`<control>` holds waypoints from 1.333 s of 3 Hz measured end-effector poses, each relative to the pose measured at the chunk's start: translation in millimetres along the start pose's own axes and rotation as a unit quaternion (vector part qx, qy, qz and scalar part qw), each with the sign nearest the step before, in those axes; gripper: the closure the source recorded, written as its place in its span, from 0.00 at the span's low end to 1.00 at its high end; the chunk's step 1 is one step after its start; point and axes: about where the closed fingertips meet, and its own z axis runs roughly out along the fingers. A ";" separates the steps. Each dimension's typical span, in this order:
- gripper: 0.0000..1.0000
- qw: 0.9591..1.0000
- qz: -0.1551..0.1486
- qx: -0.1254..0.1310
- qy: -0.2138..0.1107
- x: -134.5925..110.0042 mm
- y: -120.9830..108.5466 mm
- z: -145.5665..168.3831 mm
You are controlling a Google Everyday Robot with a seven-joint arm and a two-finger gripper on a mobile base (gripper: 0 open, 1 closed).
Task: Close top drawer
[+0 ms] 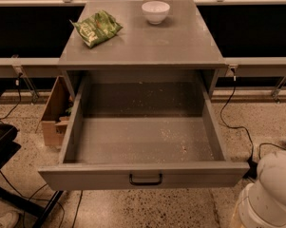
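Top drawer point(142, 144) hangs fully open, front w/ handle point(146, 179) nearest me. My arm point(271, 194) sits near right, off its corner. Gripper's below the frame edge, so grip state: can't tell. Front needs pushing far-ward.

This looks like a robot test lab rather than a home. A plain grey cabinet point(171, 42) stands on a speckled terrazzo floor point(261, 110), with loose black power cables point(233, 123) trailing across it, metal rails point(23, 66) running behind, and an open cardboard box point(51, 115) pushed in beside it. The props are sparse and staged: a green snack bag point(97, 27) and a white bowl point(155, 11). The robot's white arm point(274, 186) fills the lower right corner, where its gripper point(238, 216) is mostly cut off by the frame edge.
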 end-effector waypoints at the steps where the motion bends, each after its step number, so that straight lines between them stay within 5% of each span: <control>1: 1.00 0.999 -0.012 0.030 -0.035 -10.7 -23.0 35.9; 3: 1.00 0.990 -0.059 0.104 -0.081 -50.2 -112.1 54.1; 4: 1.00 0.986 -0.073 0.118 -0.090 -65.7 -128.6 54.3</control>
